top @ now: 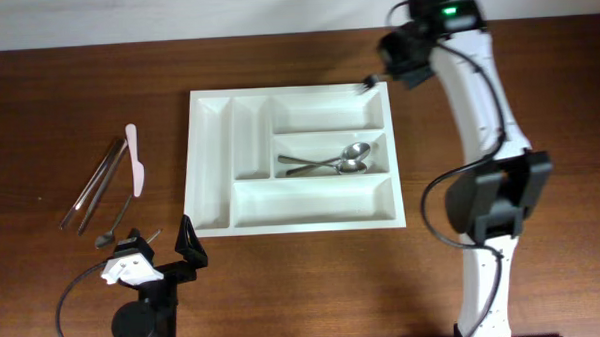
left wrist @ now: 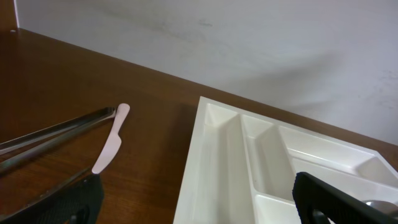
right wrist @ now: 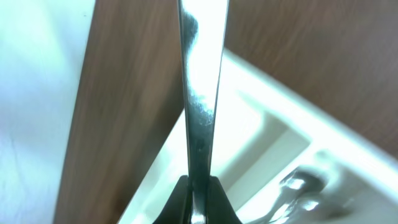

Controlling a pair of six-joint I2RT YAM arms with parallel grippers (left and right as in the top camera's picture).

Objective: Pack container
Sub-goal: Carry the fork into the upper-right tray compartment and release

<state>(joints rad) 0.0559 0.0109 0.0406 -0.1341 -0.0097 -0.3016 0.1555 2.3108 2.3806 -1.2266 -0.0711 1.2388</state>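
The white container [top: 312, 227] lies mid-frame on the brown table [top: 67, 97], two spoons [top: 345, 162] in its middle-right compartment, the right fingers [right wrist: 224, 208] above its upper right corner clenched on a metal utensil handle [right wrist: 200, 93], the left fingers [left wrist: 336, 202] at lower left spread wide and released.

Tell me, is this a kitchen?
Probably not, more like a robot lab: a wooden table, a white cutlery tray, and the right claw clamping a metal utensil.
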